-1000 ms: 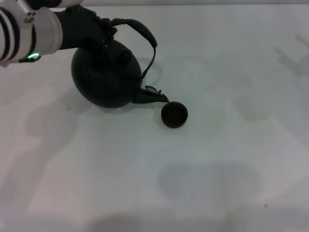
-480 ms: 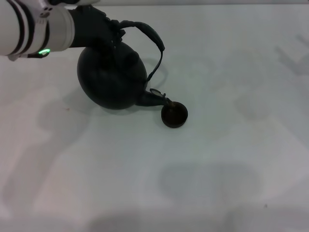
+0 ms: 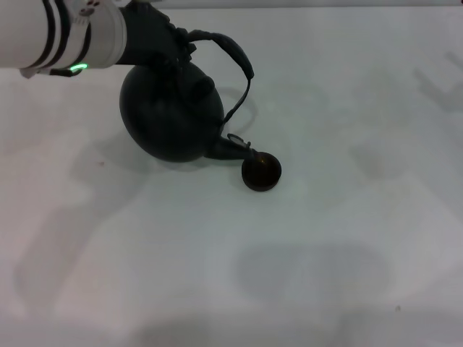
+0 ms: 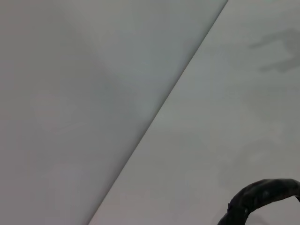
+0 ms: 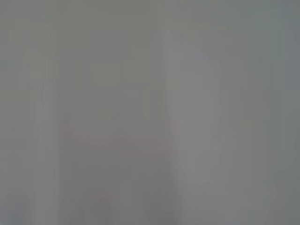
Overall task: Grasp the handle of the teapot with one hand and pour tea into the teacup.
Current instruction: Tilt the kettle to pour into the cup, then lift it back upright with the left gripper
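L gripper (image 3: 173, 45) clamped on handle (image 3: 230, 52) at far-left of table (image 3: 347, 238). Teapot (image 3: 171, 112) tilted, spout tip over teacup (image 3: 261, 173) rim. Wide bare surface to the right & toward the near edge. R gripper out of sight.

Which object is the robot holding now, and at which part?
The left gripper holds the teapot by the rear end of its handle, spout tilted over the teacup.

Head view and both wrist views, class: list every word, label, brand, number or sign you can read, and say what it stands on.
None: the teapot, the teacup and the table carry no readable text. The left arm is white with black bands and a green light.
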Available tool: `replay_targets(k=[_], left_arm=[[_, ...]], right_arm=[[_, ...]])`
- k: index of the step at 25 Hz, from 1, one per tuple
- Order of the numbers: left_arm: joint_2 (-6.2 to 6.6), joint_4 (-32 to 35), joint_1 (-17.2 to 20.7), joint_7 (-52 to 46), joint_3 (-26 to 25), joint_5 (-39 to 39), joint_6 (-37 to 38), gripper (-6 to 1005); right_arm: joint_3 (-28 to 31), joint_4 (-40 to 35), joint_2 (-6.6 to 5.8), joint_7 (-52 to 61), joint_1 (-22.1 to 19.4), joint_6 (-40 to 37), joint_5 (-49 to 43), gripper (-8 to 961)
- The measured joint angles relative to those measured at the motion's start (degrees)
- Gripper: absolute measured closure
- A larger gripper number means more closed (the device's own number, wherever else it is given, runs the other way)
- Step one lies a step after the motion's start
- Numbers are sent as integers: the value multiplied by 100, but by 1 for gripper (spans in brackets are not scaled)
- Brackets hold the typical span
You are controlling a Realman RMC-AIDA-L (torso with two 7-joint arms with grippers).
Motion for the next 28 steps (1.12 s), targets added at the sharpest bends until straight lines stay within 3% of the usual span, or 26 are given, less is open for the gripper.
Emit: replay_targets(k=[20,28], left_arm=[[-7,-19,-63,-132,45,106,8,856],[-8,-10,247,-442,-205,-504,-98,857]], right_arm=[[0,67,0,-55,75,-180,-19,95],[0,124,-1,-55,72,-265,-25,95]])
